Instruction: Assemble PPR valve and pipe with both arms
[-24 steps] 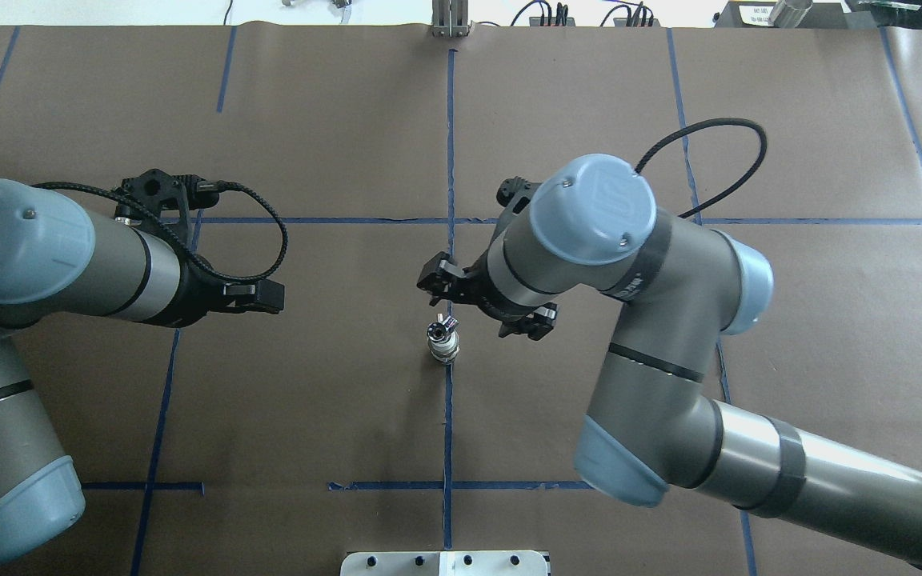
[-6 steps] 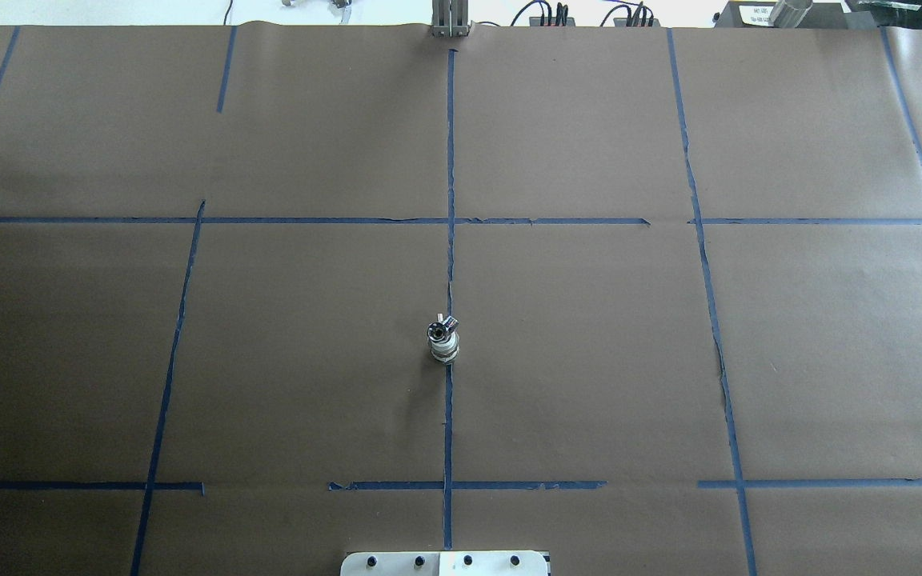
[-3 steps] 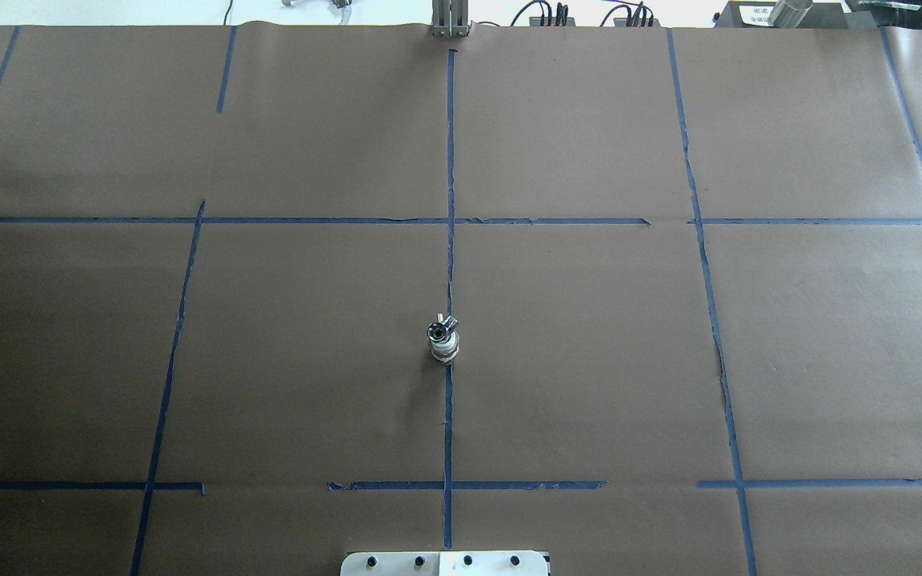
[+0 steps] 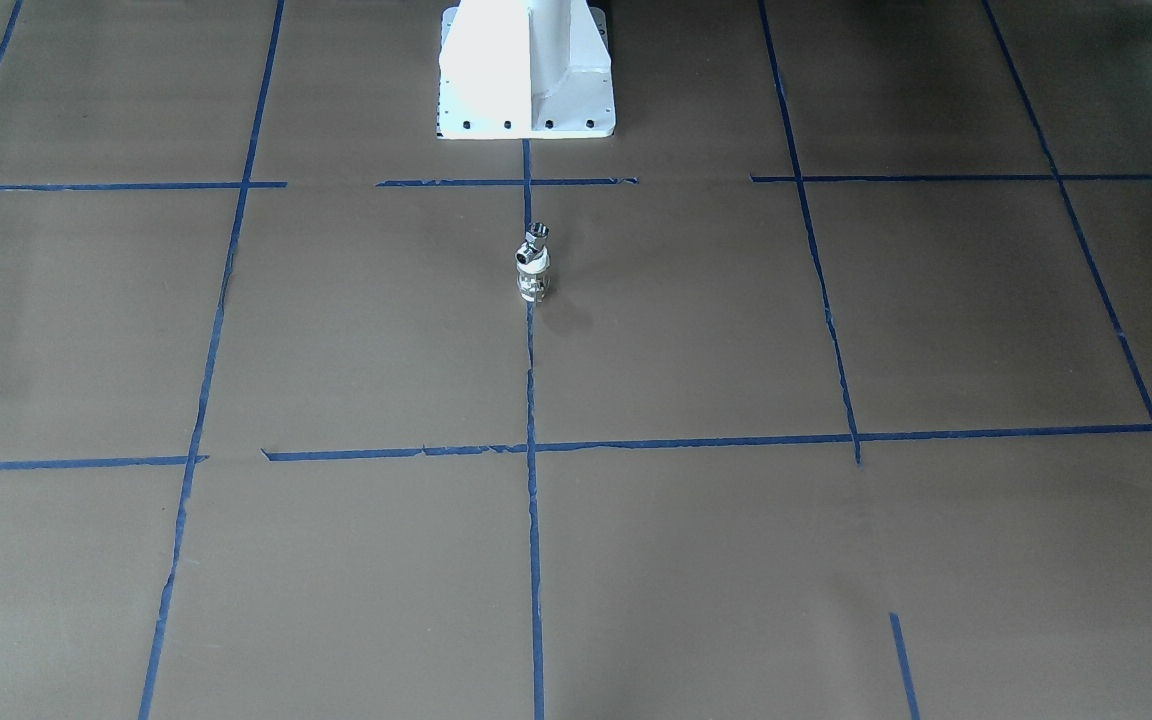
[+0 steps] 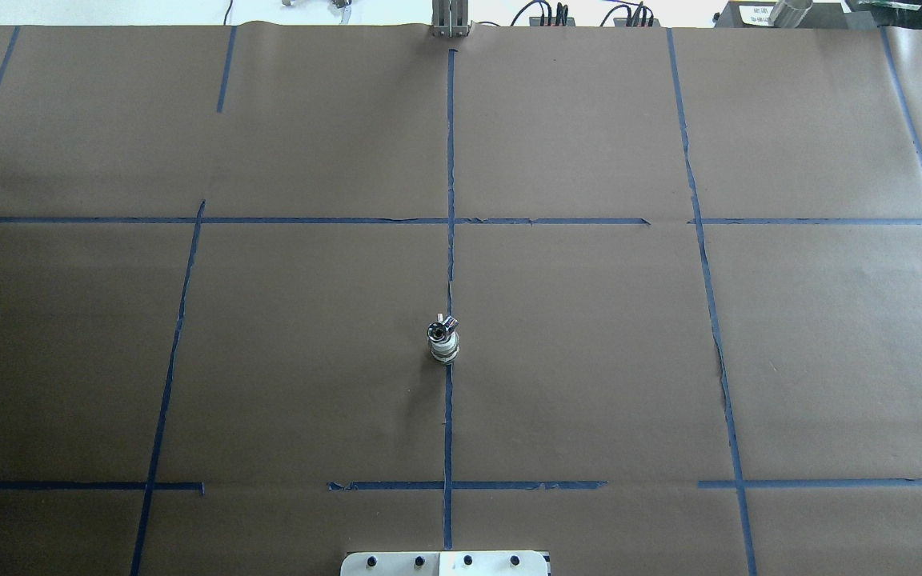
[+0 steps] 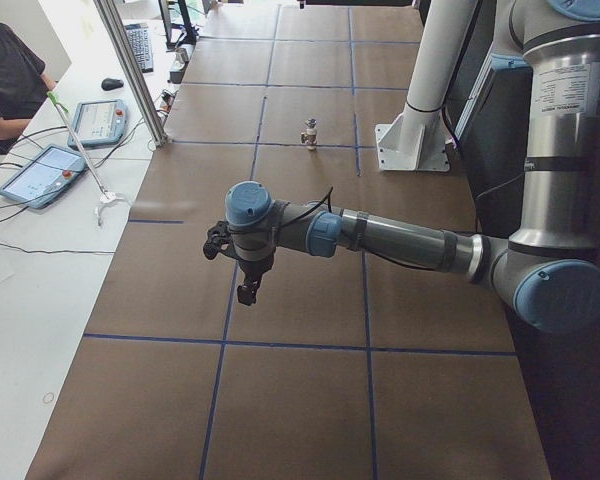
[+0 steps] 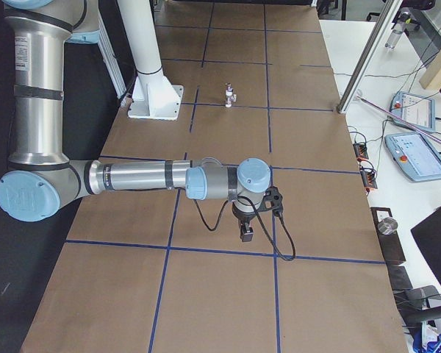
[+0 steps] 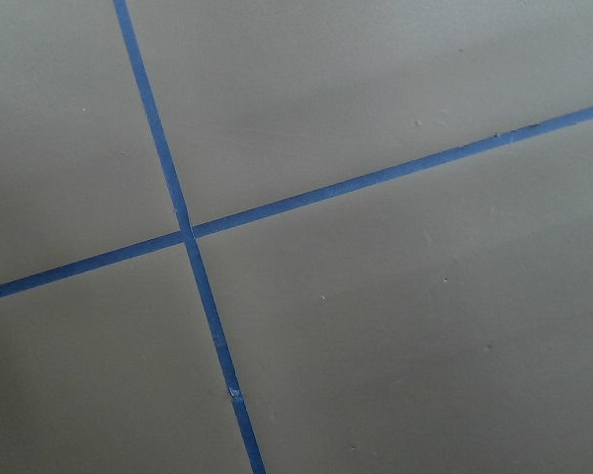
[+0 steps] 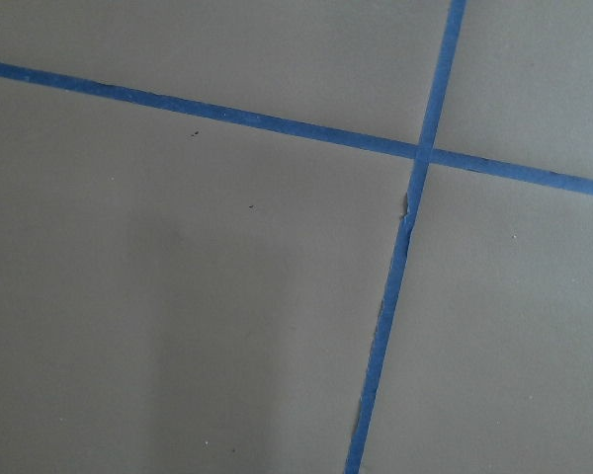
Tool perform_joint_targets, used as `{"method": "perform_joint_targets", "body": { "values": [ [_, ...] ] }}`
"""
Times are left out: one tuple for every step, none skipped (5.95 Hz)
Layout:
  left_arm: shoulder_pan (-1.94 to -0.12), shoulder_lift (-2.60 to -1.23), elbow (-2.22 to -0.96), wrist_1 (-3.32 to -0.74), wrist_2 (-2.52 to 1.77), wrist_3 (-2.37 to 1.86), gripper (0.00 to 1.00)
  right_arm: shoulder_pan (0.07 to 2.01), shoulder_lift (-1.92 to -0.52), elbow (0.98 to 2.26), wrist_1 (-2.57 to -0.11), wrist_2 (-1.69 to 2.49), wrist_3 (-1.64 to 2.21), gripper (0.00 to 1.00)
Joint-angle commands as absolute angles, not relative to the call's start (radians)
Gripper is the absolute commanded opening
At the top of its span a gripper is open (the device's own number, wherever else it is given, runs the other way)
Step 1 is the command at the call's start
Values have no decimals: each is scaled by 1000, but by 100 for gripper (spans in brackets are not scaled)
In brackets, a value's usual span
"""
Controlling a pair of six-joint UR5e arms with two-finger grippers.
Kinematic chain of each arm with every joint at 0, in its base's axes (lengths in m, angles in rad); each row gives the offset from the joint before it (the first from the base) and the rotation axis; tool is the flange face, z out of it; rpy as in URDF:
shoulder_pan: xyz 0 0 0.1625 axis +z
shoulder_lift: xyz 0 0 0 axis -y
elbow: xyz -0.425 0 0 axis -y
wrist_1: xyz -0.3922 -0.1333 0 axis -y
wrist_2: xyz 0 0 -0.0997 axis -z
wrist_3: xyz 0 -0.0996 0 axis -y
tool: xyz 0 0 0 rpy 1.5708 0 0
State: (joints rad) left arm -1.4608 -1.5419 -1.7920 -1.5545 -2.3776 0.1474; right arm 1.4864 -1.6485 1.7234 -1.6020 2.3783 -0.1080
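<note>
The PPR valve [image 5: 444, 350] stands upright on the brown paper at the table's middle, on the centre tape line. The chrome pipe [image 5: 442, 327] sits on top of it, joined to it. Both also show in the front view, valve [image 4: 531, 282] and pipe [image 4: 533, 240], and small in the left view [image 6: 309, 132] and the right view [image 7: 229, 94]. Nothing holds them. My left gripper [image 6: 245, 292] hangs over the table's left end, far from them. My right gripper [image 7: 245, 232] hangs over the right end. I cannot tell whether either is open or shut. Both wrist views show only paper and blue tape.
The white pedestal base [image 4: 526, 70] stands at the near edge, in front of the valve. Blue tape lines grid the paper. An aluminium post [image 6: 130, 70] and teach pendants [image 6: 40, 172] sit beyond the far edge, with an operator [image 6: 5, 70] there. Another pendant [image 7: 419, 156] lies at the right view's side.
Since 4 s ago both arms have drawn away from the joined valve and pipe and left the overhead view. Over the last second nothing has moved.
</note>
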Motion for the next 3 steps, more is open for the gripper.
{"method": "perform_joint_targets", "body": {
  "values": [
    [-1462,-1554,-1801,-1475,-2378,160,100,1485,-1631,1703,-1601,2367,-103,100],
    [-1460,-1557,-1798,-1471,-2379,112,100,1483,-1629,1677,-1601,2371,-100,100],
    [-1459,-1569,-1802,-1480,-2384,83,100,1482,-1628,1678,-1598,2372,-104,100]
  ]
}}
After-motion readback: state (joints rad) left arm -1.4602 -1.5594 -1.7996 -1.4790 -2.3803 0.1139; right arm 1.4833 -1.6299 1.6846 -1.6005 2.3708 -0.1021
